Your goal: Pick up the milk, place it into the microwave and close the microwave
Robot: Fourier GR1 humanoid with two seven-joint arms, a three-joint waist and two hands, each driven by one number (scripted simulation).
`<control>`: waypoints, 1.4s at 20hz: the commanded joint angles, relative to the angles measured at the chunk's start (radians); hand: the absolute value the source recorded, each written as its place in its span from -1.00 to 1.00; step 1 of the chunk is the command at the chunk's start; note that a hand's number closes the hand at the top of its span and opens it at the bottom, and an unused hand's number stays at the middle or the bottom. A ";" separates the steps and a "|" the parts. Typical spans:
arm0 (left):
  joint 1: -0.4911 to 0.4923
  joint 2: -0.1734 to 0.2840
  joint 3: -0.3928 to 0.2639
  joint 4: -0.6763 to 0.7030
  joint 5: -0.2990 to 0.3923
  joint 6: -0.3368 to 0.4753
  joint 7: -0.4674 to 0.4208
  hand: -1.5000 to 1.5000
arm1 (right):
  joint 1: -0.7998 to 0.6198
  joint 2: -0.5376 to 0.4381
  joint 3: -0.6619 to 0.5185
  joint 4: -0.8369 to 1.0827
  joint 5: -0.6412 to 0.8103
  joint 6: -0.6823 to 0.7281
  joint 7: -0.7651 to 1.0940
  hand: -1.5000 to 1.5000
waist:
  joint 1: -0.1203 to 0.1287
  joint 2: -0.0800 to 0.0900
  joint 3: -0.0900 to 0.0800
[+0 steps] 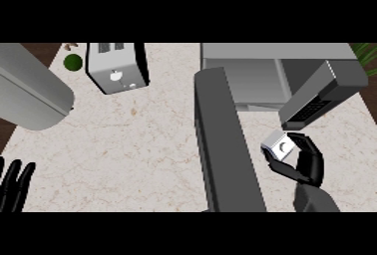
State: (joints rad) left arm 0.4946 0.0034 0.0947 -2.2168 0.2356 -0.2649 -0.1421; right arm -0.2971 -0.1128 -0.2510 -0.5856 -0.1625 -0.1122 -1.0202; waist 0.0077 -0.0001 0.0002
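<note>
Silver toaster upright on speckled counter, green round object just beside it — grey cylinder at left

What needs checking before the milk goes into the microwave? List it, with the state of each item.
1. Milk held: the right robot hand has its fingers curled round the milk. Ok.
2. Microwave open: the microwave shows its cavity, and its door stands swung out toward the robot. Ok.
3. Path to the cavity: the milk is right of the open door, in front of the microwave, and nothing shows between them. Ok.
4. Room inside the cavity: only part of it shows. Cannot tell.
5. Left robot hand: rests open at the view's left edge, away from the door it may need to close. Ok.
</note>
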 commanded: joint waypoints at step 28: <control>0.055 -0.002 0.070 -0.021 0.080 -0.050 0.018 -1.00 | -0.066 -0.075 0.226 -0.546 0.068 0.171 0.455 1.00 | 0.001 -0.001 0.000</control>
State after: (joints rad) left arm 0.5339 0.0170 0.1722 -2.2154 0.3298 -0.3251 -0.1317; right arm -0.2977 -0.2074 -0.0283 -1.0960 -0.1184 0.1283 -0.6616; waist 0.0032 -0.0025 -0.0005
